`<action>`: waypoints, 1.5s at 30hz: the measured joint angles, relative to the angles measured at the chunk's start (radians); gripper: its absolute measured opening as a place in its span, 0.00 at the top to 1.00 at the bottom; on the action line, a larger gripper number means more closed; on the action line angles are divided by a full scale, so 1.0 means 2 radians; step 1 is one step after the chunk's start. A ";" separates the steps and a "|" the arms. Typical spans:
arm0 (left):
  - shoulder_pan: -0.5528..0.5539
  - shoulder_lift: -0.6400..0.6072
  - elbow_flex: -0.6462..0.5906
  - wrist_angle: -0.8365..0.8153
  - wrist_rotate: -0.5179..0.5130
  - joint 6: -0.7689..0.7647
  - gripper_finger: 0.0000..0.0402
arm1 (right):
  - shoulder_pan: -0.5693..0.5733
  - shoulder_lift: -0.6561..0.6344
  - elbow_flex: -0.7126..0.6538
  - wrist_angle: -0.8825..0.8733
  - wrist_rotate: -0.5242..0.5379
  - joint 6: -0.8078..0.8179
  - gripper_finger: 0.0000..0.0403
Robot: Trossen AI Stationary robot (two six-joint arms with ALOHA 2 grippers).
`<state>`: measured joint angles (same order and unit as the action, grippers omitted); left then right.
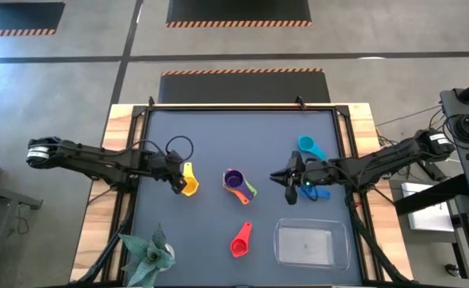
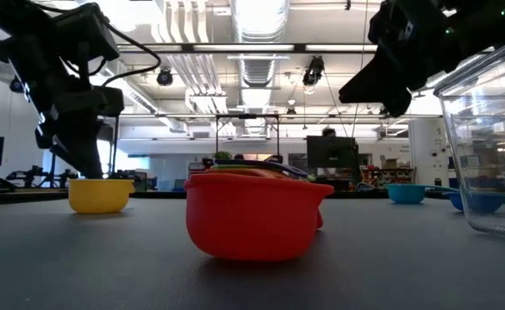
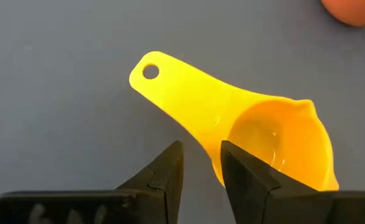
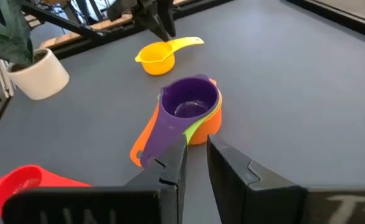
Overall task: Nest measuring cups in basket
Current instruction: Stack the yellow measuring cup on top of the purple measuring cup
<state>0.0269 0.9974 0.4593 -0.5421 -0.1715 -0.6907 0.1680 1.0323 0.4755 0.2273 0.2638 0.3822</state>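
The yellow measuring cup rests on its bowl on the dark table mat, left of centre. My left gripper hovers just above where its handle meets the bowl, fingers narrowly open, and I see no touch. A stack of purple, green and orange cups sits mid-table. My right gripper is nearly shut, raised to the right of that stack. The red cup, cyan cup and blue cup lie apart. The clear basket stands near the front right.
A potted plant in a white pot stands at the near left corner. The blue cup lies partly under my right arm. Open mat shows between the stack and the basket and along the far edge.
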 joint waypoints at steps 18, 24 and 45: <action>0.000 0.087 0.004 0.015 0.016 0.037 0.65 | 0.000 0.005 0.000 -0.003 0.007 0.000 0.87; 0.000 0.121 0.036 0.018 0.017 0.106 0.93 | 0.000 0.005 0.000 -0.003 0.016 0.000 0.87; -0.044 0.132 0.222 -0.007 0.083 0.369 1.00 | 0.000 0.005 -0.001 0.046 0.017 -0.105 0.87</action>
<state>-0.0608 1.2623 0.9028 -0.5563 -0.0063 0.0483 0.1680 1.0428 0.4740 0.3199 0.2986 0.1727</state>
